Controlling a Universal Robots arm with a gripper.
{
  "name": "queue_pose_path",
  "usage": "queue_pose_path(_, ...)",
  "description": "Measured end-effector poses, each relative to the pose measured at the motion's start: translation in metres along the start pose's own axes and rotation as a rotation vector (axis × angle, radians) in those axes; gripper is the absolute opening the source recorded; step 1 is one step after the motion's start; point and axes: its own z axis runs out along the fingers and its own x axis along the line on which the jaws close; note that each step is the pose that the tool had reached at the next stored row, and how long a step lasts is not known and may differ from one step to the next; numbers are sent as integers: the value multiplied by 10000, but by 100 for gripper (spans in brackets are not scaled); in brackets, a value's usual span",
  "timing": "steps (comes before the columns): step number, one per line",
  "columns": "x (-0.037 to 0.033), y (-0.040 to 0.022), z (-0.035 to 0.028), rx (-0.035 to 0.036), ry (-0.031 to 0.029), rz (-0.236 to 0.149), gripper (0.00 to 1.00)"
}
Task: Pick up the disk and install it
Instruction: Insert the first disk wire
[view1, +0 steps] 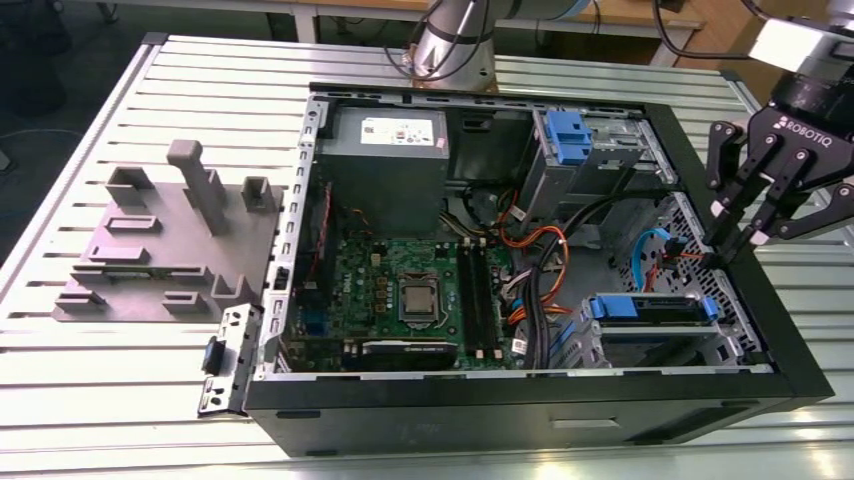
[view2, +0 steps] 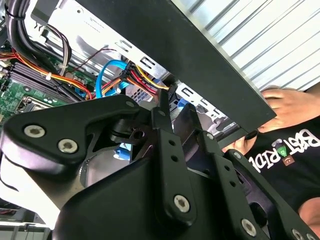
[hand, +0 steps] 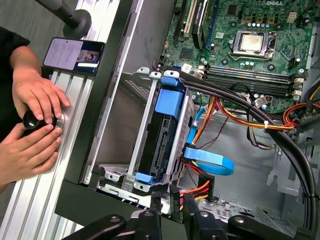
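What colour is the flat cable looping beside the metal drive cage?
Light blue; the flat looping cable shows best in the first wrist view.

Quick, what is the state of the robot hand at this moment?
Robot hand: slightly open, holding nothing; the disk sits in the drive bay, not gripped.

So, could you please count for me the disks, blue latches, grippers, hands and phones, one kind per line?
Disk: 1
Blue latches: 3
Gripper: 1
Hands: 2
Phone: 1
Total: 8
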Motion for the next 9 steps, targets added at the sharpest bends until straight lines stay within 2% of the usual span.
queue_pose_path(9, -3, -1, 8, -14, 63, 6, 31)
